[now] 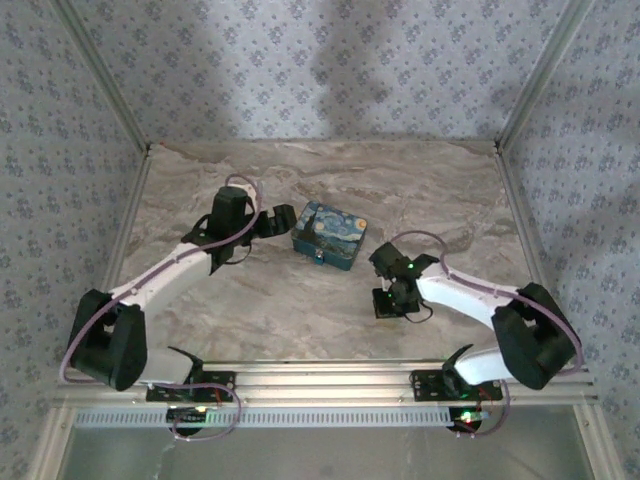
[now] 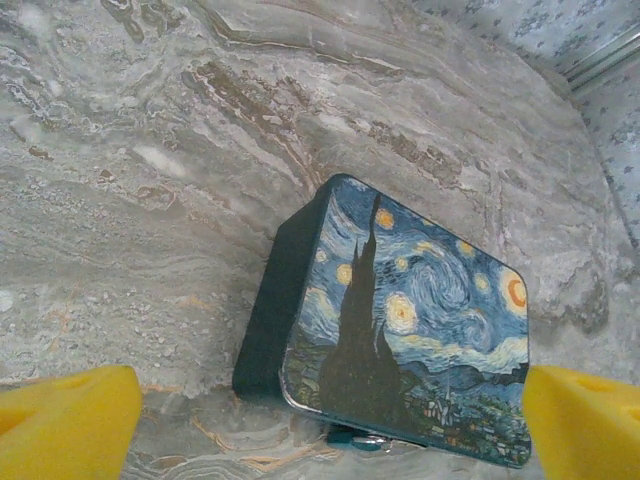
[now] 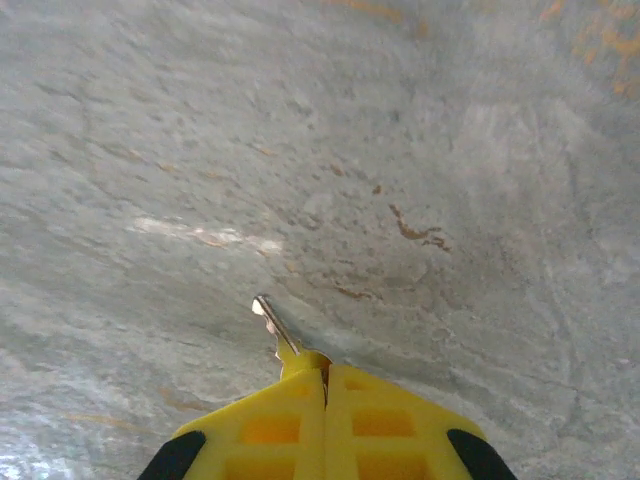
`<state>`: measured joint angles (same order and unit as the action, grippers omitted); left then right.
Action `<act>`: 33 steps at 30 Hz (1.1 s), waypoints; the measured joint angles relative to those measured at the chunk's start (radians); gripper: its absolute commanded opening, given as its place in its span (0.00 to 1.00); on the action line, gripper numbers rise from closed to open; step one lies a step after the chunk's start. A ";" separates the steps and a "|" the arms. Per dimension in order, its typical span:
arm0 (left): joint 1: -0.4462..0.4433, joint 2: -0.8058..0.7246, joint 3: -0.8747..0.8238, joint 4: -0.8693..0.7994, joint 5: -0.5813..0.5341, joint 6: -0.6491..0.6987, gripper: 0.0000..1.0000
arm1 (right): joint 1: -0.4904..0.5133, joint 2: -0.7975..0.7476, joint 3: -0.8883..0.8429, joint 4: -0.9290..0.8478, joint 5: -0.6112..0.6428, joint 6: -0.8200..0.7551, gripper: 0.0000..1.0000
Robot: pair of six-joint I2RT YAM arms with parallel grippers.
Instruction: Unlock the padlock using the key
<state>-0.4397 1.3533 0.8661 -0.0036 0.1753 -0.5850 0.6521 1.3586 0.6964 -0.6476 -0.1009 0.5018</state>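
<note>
The tiny teal padlock (image 2: 360,438) peeks out from under the near edge of the starry-night box (image 2: 400,320), its metal part just showing. My left gripper (image 2: 330,400) is open, and its yellow fingertips (image 2: 70,420) stand wide on either side of the box's near end without touching it. From above, the left gripper (image 1: 272,222) sits just left of the box (image 1: 328,236). My right gripper (image 3: 325,375) is shut on the key (image 3: 272,325), whose silver blade sticks out past the tips, low over the marble. In the top view the right gripper (image 1: 390,300) is right of and nearer than the box.
The marble tabletop (image 1: 300,310) is bounded by an aluminium frame rail (image 1: 330,378) at the near edge and patterned walls on the other sides. Both arms reach in from the near corners.
</note>
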 measured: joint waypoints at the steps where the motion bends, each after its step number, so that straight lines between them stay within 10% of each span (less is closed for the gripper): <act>1: 0.001 -0.010 -0.006 0.000 0.008 -0.007 0.98 | -0.004 -0.024 -0.007 0.020 -0.003 0.000 0.00; 17: -0.069 -0.041 -0.071 0.167 0.235 -0.425 0.91 | -0.057 -0.211 -0.038 0.407 -0.045 0.019 0.00; 33: -0.213 0.095 -0.024 0.319 0.245 -0.614 0.55 | 0.018 -0.154 0.052 0.694 0.024 0.026 0.00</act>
<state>-0.6525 1.4479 0.8425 0.3157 0.4198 -1.1992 0.6697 1.2049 0.7483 0.0463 -0.0769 0.5282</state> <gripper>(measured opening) 0.605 0.039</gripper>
